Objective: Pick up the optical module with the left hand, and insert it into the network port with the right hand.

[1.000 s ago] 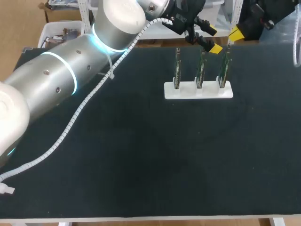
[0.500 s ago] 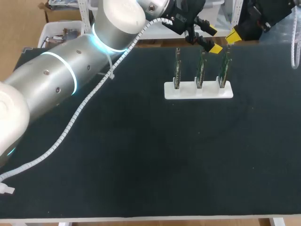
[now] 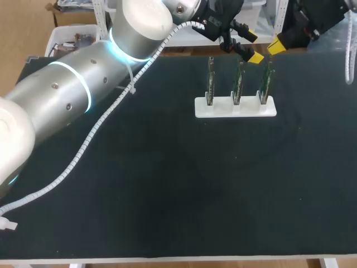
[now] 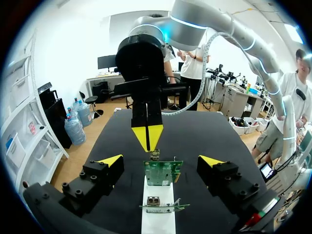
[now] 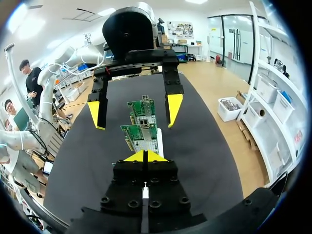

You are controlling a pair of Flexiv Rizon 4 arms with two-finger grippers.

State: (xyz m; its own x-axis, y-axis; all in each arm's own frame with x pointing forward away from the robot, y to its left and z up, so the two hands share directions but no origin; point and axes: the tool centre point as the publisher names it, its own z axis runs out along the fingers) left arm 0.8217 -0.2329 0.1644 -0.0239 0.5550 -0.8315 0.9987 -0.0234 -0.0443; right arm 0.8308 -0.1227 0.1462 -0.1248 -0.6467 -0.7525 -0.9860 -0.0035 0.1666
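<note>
Ports (image 4: 154, 201) show in both wrist views.

Left gripper (image 4: 161, 161): fingers spread wide, touching nothing. Between them: white stand (image 4: 158, 222) carrying upright green circuit boards (image 4: 163, 172). Just ahead, above the farthest board: right gripper (image 4: 147, 137), yellow tips pressed together, pointing down. Beneath: black table (image 4: 204, 131).
</note>
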